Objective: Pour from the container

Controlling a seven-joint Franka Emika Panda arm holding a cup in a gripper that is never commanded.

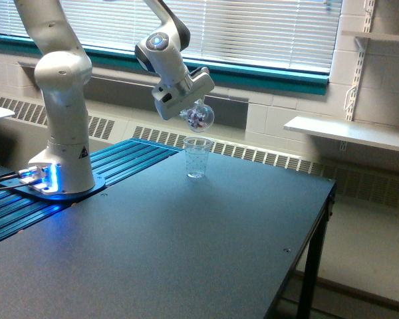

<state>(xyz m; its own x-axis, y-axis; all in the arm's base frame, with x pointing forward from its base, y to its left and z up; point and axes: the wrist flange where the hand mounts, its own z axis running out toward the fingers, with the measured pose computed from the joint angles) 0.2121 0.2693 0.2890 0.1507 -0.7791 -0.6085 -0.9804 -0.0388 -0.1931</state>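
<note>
While the hand (194, 111) grips it, the container (200, 117) tilts above the small cup (197, 157).

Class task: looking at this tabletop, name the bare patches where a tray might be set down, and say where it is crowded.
Bare: the dark table from the small speckled cup forward to the near edge and across to the exterior view's right edge. Crowded: the far strip, where the gripper holds the tilted container above that cup, beside the arm's base.

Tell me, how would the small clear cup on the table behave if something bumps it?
The small cup looks like thin plastic, so probably very light. It stands tall and narrow on the table, so it may tip or slide easily. It seems empty.
</note>
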